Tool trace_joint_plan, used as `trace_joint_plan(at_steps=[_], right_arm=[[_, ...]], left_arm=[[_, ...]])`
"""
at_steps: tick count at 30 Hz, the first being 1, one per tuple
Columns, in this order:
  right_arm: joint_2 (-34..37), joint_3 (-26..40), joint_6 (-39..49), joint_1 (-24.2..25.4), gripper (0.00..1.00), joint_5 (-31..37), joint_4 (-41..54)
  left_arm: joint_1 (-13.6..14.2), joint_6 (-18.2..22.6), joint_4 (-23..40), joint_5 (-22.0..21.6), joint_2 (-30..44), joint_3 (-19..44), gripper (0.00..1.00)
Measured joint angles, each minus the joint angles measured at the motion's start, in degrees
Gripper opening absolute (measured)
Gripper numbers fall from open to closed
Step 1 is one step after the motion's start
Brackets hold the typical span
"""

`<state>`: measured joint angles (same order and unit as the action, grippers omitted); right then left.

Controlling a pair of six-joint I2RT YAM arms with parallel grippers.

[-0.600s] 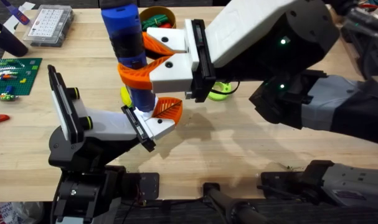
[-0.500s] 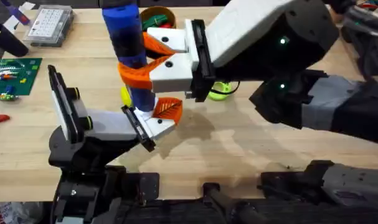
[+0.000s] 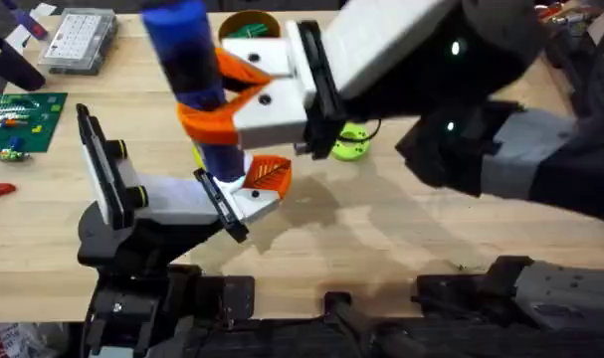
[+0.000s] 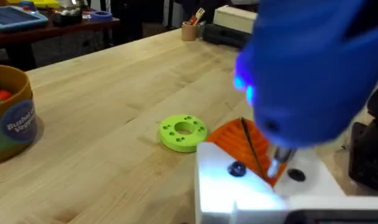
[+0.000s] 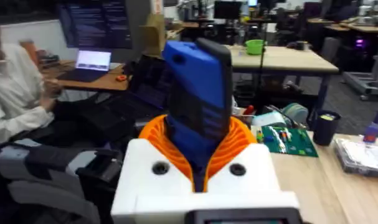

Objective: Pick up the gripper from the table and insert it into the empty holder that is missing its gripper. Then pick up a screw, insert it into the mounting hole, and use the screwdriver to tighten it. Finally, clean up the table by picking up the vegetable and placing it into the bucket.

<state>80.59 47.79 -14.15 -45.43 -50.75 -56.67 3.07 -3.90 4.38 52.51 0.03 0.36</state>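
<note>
Crowding holder (image 3: 187,199): screwdriver (image 3: 194,85), right pincer (image 3: 217,94).

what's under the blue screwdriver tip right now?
The screwdriver tip sits over the white base of the orange gripper on the holder, between two dark holes or screw heads. What lies directly under the tip is hidden by the driver. Right gripper holds it.

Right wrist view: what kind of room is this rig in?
Probably an open-plan lab or office workshop: a laptop on a desk, rows of tables with monitors behind. On the workbench lie a green circuit board and a parts organizer box.
</note>
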Motion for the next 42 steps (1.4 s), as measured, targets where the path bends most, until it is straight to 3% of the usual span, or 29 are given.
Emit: trace_joint_plan(at_steps=[10, 17, 42], right_arm=[[0.14, 10.57, -0.7, 2.74, 0.047, -6.75, 6.56], [0.16, 10.66, -0.85, 4.47, 0.045, -9.42, 7.03], [3.83, 10.65, -0.39, 3.49, 0.047, -14.09, 7.52]], left_arm=[[0.0, -0.02, 0.0, 0.0, 0.0, 0.0, 0.014], [0.0, -0.01, 0.0, 0.0, 0.01, 0.0, 0.014], [0.0, -0.02, 0.09, 0.0, 0.0, 0.0, 0.014]])
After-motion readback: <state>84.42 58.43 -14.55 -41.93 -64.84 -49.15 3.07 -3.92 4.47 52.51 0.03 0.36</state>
